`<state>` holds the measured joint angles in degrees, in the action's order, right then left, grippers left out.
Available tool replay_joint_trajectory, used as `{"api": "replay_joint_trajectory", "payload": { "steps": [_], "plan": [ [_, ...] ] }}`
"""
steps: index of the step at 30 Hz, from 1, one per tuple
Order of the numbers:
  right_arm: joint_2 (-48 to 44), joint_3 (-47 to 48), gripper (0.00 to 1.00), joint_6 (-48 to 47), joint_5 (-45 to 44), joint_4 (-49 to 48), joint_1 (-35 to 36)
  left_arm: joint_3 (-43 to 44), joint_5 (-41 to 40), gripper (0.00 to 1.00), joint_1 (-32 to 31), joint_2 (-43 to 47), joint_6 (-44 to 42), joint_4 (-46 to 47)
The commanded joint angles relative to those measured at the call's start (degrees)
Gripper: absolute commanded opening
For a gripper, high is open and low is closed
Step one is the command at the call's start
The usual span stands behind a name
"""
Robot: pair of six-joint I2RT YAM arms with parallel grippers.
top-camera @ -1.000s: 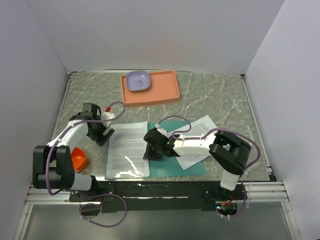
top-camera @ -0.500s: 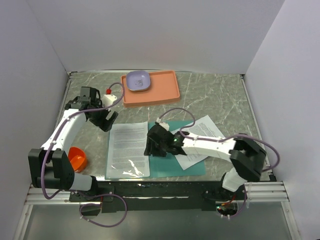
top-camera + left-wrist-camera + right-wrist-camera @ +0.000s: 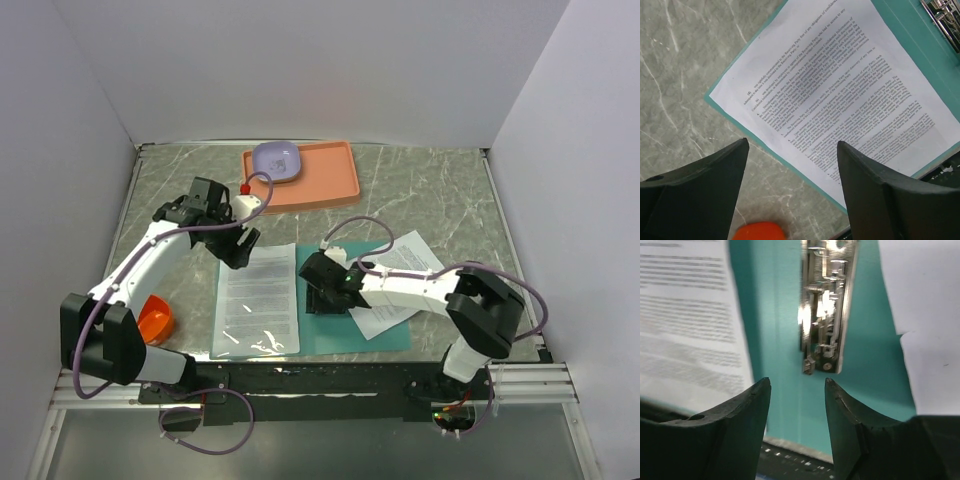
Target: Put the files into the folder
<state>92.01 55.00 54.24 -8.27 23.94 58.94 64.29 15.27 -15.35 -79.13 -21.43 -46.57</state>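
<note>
The left claw [image 3: 236,246] hangs released, its two dark fingers [image 3: 700,175] spread with nothing between them, above the upper left corner of one of the files [image 3: 257,300], a white sheet of dense black print. That sheet lies flat on the left half of the open teal folder [image 3: 378,335], whose edge shows as a thin green border around the paper in the left wrist view. The right claw [image 3: 318,291] is also released and empty, its jaws apart over the folder's spine, just below the metal fastener [image 3: 827,305], which lies on bare teal card between the printed sheet on the left and more white paper on the right. Those other sheets [image 3: 395,280] lie skewed across the folder's right half, their upper corner spilling onto the tabletop [image 3: 440,190], a grey-green marbled surface. An orange cup [image 3: 155,320] stands by the left arm near the lower left, well apart from the folder. At the far edge rests an orange-pink tray [image 3: 330,180] with a lavender bowl [image 3: 275,162] in its left end. Plain white walls enclose the tabletop on three sides, and an aluminium rail [image 3: 330,385] runs along the near edge.
</note>
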Motion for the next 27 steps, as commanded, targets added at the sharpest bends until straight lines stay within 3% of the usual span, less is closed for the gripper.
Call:
{"api": "replay_joint_trajectory", "payload": {
  "steps": [1, 9, 17, 27],
  "plan": [
    [3.2, 3.9, 0.55, -1.2, -3.9, 3.0, -0.3, -0.9, 2.0, 0.77, -0.3, 2.4, 1.4, 0.3],
    [7.1, 5.8, 0.51, 1.4, -4.2, 3.4, -1.3, -2.8, 0.8, 0.77, -0.3, 4.6, 1.0, 0.3],
    [12.3, 9.9, 0.30, 6.6, -3.8, 5.8, -2.1, -3.0, -0.2, 0.77, -0.3, 6.2, 0.5, 0.3],
    [15.2, 12.9, 0.26, 9.0, -3.2, 6.0, -4.1, -3.5, -0.9, 0.80, -0.3, 7.4, 0.2, -0.1]
  ]
}}
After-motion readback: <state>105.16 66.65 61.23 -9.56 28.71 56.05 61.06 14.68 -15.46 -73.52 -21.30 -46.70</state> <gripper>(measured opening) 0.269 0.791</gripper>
